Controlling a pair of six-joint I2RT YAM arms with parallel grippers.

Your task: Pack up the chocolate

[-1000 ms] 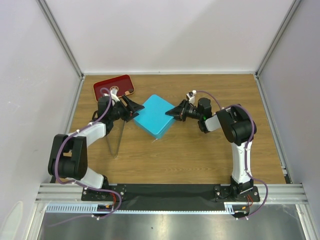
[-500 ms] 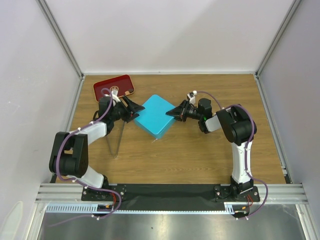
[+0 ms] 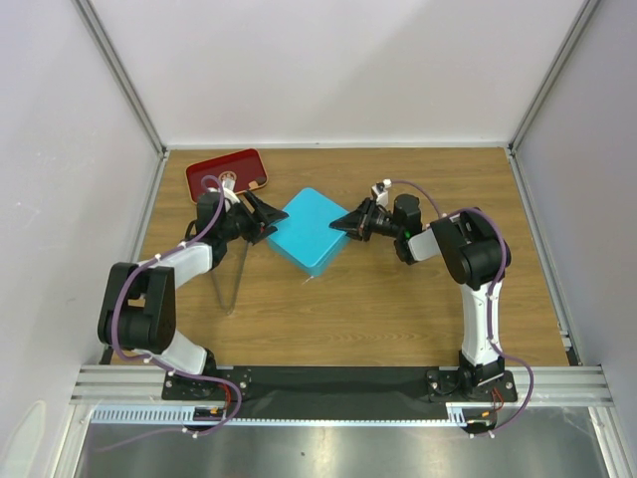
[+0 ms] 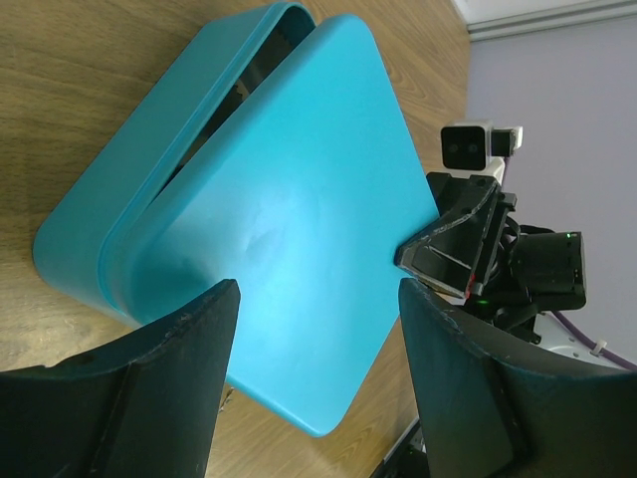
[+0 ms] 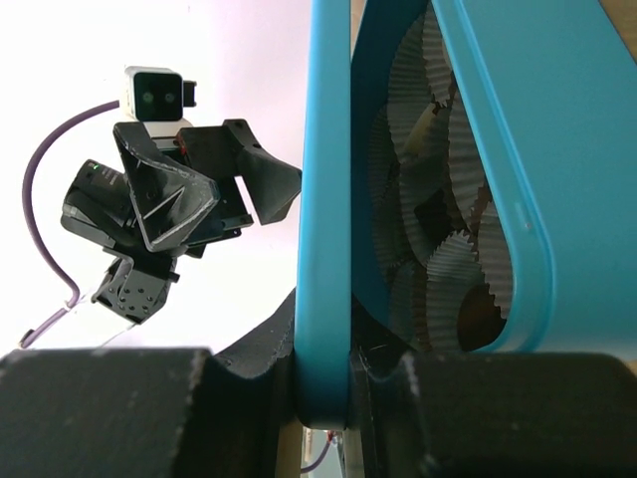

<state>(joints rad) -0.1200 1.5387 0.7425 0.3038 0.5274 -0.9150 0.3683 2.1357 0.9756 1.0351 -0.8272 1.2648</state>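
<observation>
Chocolate [image 5: 478, 317] sits inside the teal box [image 3: 309, 231] mid-table, in crinkled paper cups [image 5: 418, 199]. More than one dark piece peeks out; the rest is hidden. The lid [image 4: 289, 199] is tilted over the base and gapes on one side. The right gripper [image 3: 346, 223] has its jaws narrow, pinching the lid's rim at the right corner. The left gripper [image 3: 264, 217] is spread wide just beside the box's left corner and holds nothing. The pieces are likely light, round and easily dented (they roll too), so take one by its sides from above with a gentle pinch. The lid looks stiff and smooth, so the rim is the only good purchase.
</observation>
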